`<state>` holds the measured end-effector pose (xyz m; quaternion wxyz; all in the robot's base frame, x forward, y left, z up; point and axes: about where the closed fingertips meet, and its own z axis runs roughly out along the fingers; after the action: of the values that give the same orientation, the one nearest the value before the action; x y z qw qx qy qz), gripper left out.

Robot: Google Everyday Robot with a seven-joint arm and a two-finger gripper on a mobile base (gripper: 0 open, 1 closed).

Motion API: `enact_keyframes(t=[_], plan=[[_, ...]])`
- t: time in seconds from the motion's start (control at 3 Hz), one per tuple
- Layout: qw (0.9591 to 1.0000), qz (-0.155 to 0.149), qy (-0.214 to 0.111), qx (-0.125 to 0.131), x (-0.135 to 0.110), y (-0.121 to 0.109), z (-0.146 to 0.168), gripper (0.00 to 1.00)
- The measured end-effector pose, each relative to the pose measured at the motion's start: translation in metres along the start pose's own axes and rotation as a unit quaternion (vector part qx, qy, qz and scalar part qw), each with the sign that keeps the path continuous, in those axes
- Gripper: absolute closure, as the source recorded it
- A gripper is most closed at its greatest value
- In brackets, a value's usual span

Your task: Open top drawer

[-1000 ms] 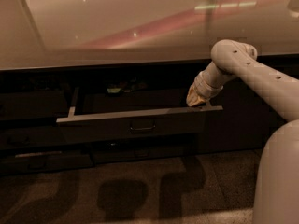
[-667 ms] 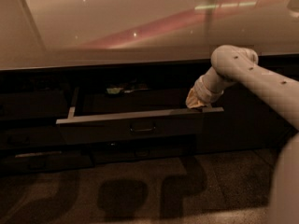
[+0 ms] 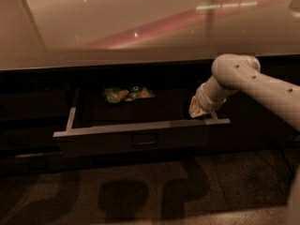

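The top drawer [image 3: 140, 132] stands pulled out from under the counter. Its dark grey front carries a small loop handle [image 3: 144, 139] at centre. Thin side rails run back into the cabinet. Inside, at the back, lies a green snack bag [image 3: 127, 94]. My gripper [image 3: 200, 108] hangs at the end of the white arm, just inside the drawer's right end, right behind the front's top edge.
A glossy beige countertop [image 3: 140, 27] overhangs the drawer. More dark drawer fronts [image 3: 33, 139] lie to the left and below. The speckled floor [image 3: 150, 191] shows shadows in front of the cabinet. My white arm [image 3: 262, 83] crosses the right side.
The drawer has come slightly further out. The drawer and gripper keep the same relation; the arm has drawn slightly toward the camera.
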<state>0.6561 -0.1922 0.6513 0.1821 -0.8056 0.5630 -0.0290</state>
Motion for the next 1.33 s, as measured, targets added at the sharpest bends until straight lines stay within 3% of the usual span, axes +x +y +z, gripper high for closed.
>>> enact_keyframes(t=[0.33, 0.67, 1.0, 1.33], plan=[[0.9987, 0.005, 0.048, 0.018, -0.007, 0.026, -0.009, 0.34], [0.9973, 0.007, 0.072, 0.012, -0.011, 0.047, -0.004, 0.11], [0.9973, 0.007, 0.072, 0.012, -0.011, 0.047, -0.005, 0.00], [0.9952, 0.009, 0.097, 0.009, -0.014, 0.067, 0.003, 0.00]])
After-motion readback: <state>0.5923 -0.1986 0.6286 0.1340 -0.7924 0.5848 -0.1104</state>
